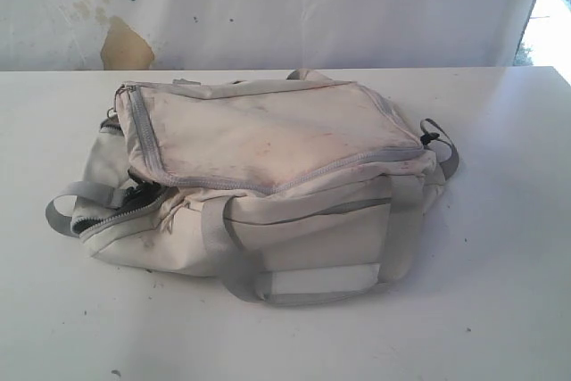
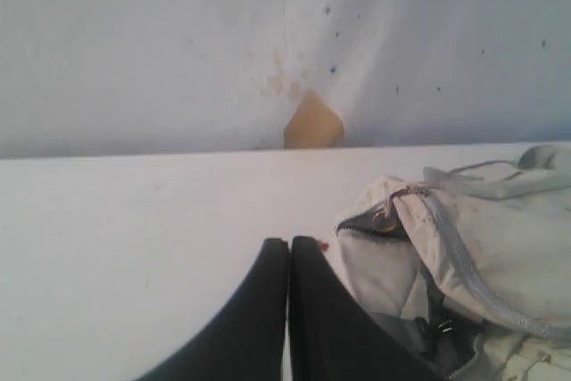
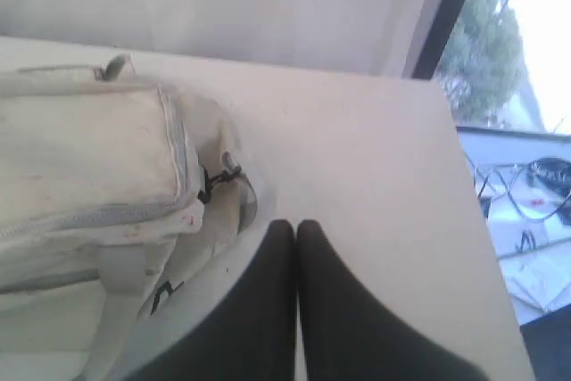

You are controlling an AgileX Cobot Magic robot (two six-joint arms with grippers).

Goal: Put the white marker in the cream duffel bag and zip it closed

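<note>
The cream duffel bag (image 1: 268, 180) lies on the white table, stained reddish on top, with grey straps and zippers. Its left end zipper gapes a little, showing dark lining (image 1: 134, 198). The same end appears in the left wrist view as the bag (image 2: 482, 256) with a metal zipper pull (image 2: 385, 218). My left gripper (image 2: 289, 243) is shut and empty, held high above the table, well short of the bag. My right gripper (image 3: 295, 226) is shut and empty, over bare table near the bag's other end (image 3: 98, 158). Neither gripper shows in the exterior view. The white marker is not in view.
The white table (image 1: 500, 292) stretches around the bag, with a stained white wall (image 1: 268, 6) behind. In the right wrist view the table's edge (image 3: 477, 211) drops off to cables and clutter (image 3: 535, 194) beyond.
</note>
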